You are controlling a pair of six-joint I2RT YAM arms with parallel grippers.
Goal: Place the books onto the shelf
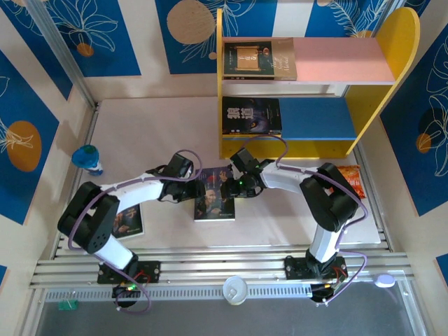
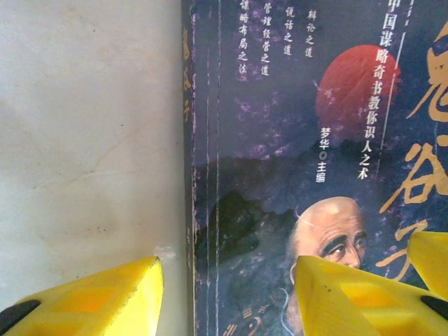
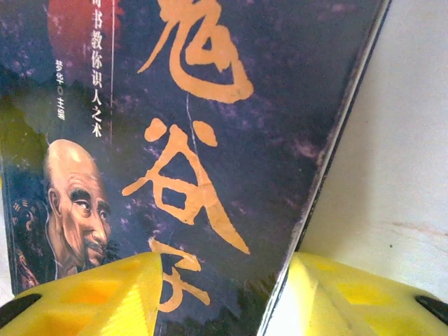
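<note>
Bearded-man book (image 1: 213, 199) lying flat at table centre, just near of shelf (image 1: 336, 59). Left gripper (image 2: 225, 276) straddling book's left edge, jaws standing apart, clamping nothing. Right gripper (image 3: 225, 269) straddling right edge, jaws likewise apart.

The book (image 1: 214, 194) lying mid-table has a dark purple-black cover with orange-gold characters, a red disc and a bald, bearded face in tan. The shelf (image 1: 395, 42) at the far right has yellow sides, a pink upper board (image 1: 343, 59) and a blue lower board (image 1: 322, 117). The table (image 1: 140, 133) is off-white. The far wall panels (image 1: 105, 35) are blue with white leaf outlines and orange circles.
</note>
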